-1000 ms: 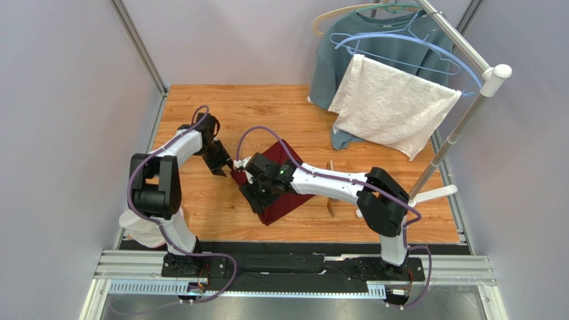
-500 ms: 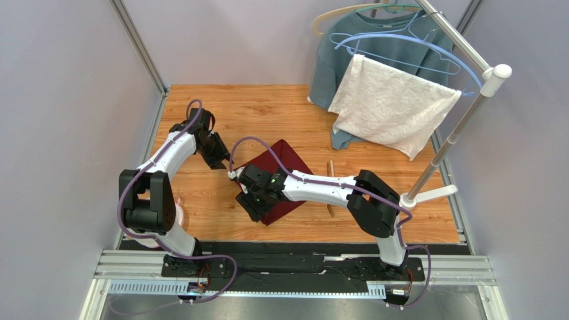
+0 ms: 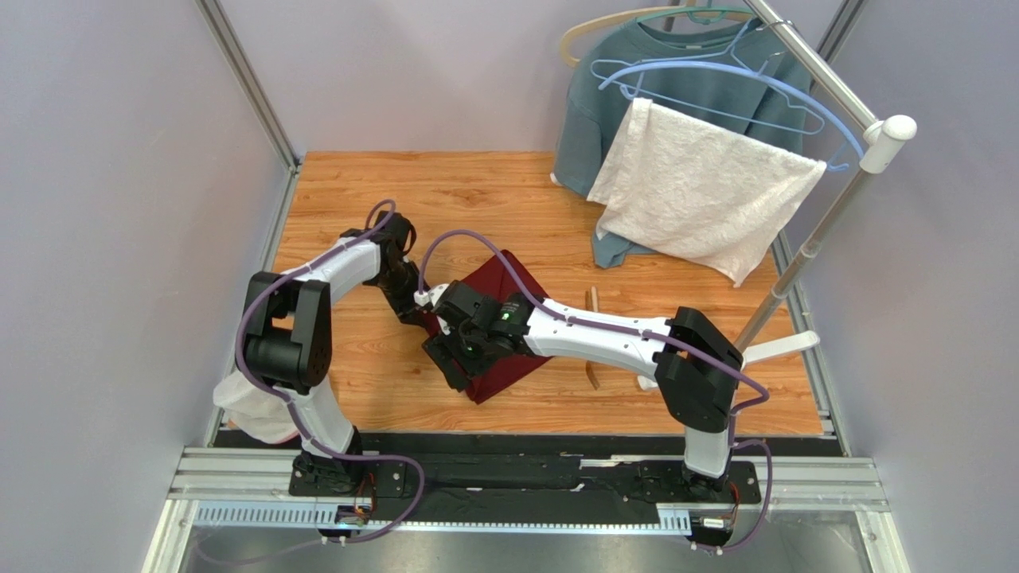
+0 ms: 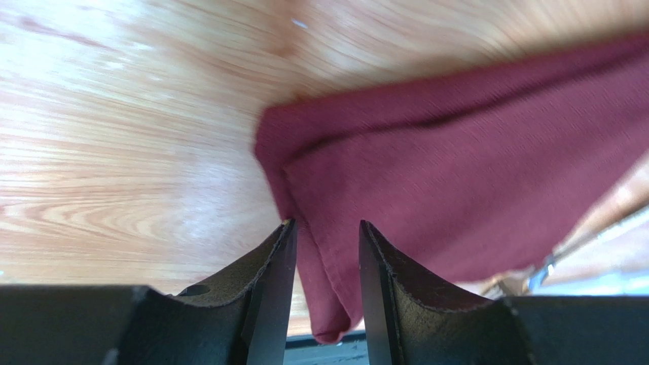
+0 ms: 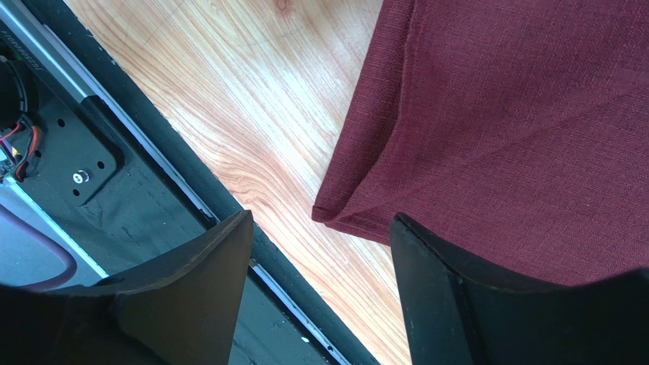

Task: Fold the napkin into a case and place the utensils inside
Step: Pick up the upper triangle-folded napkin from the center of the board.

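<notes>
napkin [image 5: 503,114] lies diagonal, 1 corner nearward; left jaws apart astride its edge, right jaws apart.

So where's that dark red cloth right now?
Top view: the napkin lies mid-table, under the right gripper, with the left gripper at its left corner.

a: what lies on the wooden counter [image 3: 359,388]?
b: a folded maroon napkin [image 3: 488,275], flat near its middle, one corner toward the near edge.
a: anything else on it?
b: a slim golden-brown utensil [image 3: 592,377] to the napkin's right, apart from the cloth, its middle hidden.
</notes>
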You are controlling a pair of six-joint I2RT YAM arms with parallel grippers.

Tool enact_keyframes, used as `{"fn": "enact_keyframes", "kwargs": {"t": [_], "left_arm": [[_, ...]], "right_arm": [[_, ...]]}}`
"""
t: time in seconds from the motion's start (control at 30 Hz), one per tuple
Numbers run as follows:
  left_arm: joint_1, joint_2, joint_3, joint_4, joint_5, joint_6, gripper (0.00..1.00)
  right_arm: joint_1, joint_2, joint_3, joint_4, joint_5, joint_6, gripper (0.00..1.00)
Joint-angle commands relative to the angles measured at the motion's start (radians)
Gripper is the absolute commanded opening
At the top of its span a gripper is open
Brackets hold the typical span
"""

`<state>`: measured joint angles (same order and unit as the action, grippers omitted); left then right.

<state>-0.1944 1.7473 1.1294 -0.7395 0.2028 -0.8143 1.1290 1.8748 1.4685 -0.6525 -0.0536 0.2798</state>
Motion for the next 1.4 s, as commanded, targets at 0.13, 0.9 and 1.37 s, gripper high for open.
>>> {"fn": "enact_keyframes", "kwargs": {"t": [0.13, 0.9, 1.37], "left_arm": [[-0.005, 0.026, 0.041, -0.040, -0.144, -0.120, 0.46], [-0.008, 0.080, 0.066, -0.026, -0.284, -0.181, 0.27], [-0.008, 0.075, 0.061, -0.008, -0.281, -0.171, 0.01]], "right_arm": [[-0.006, -0.031, -0.051, 0.054, -0.026, -0.013, 0.75], [0.031, 0.095, 0.033, 0.019, 0.109, -0.051, 0.71], [0.110, 0.130, 0.088, -0.030, 0.235, -0.088, 0.54]]}}
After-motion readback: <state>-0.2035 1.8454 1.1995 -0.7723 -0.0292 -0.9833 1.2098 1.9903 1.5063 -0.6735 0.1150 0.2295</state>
